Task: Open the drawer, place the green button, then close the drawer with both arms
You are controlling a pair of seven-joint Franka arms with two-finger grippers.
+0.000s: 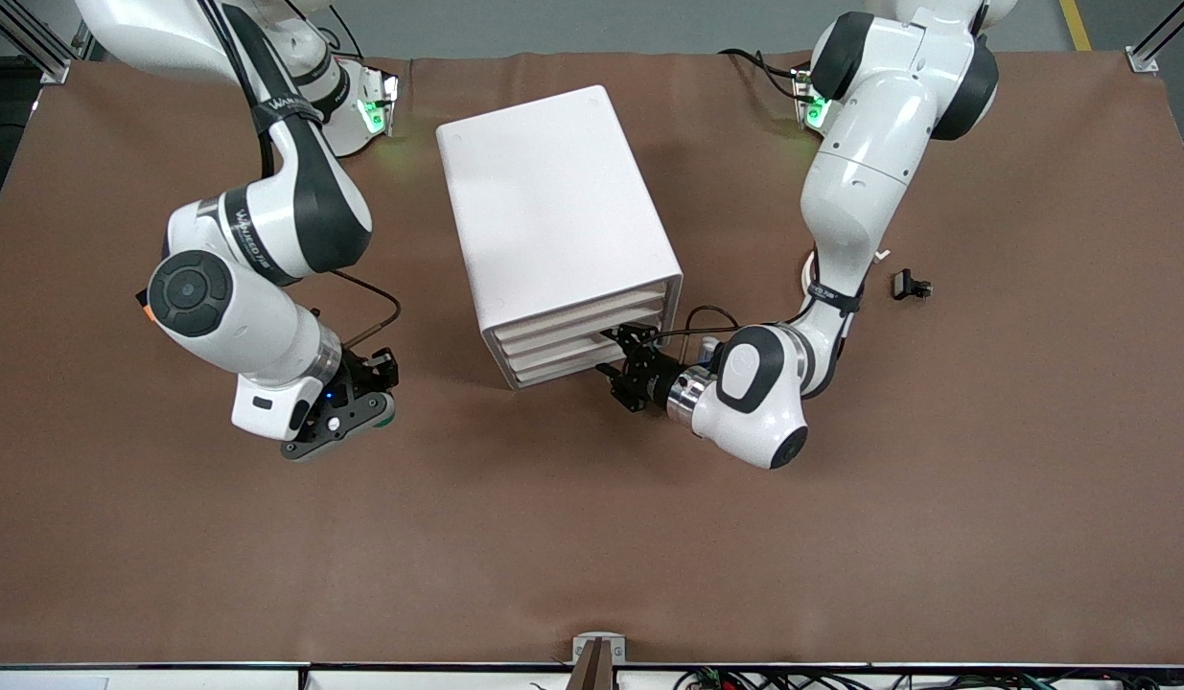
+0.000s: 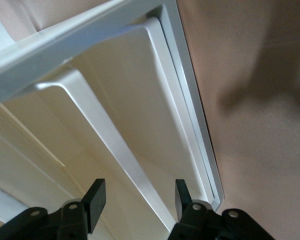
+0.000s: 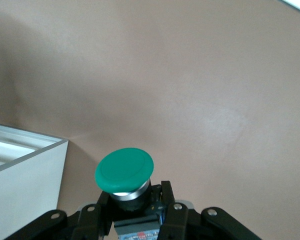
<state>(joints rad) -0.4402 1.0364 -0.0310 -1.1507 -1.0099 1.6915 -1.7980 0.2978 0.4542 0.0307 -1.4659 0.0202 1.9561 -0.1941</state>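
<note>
The white drawer cabinet (image 1: 553, 220) stands mid-table with its drawers (image 1: 584, 337) shut, their fronts facing the front camera. My left gripper (image 1: 622, 369) is at the lower drawer fronts. In the left wrist view its open fingers (image 2: 95, 200) straddle a drawer's white handle bar (image 2: 115, 145) with gaps on both sides. My right gripper (image 1: 361, 410) hangs over bare table toward the right arm's end. It is shut on the button (image 3: 124, 170), gripping the black body while the round green cap (image 1: 388, 414) sticks out past the fingertips.
A small black clip (image 1: 911, 286) lies on the brown table mat (image 1: 592, 537) toward the left arm's end, beside the left arm's elbow. A tiny white bit (image 1: 882, 256) lies close to it.
</note>
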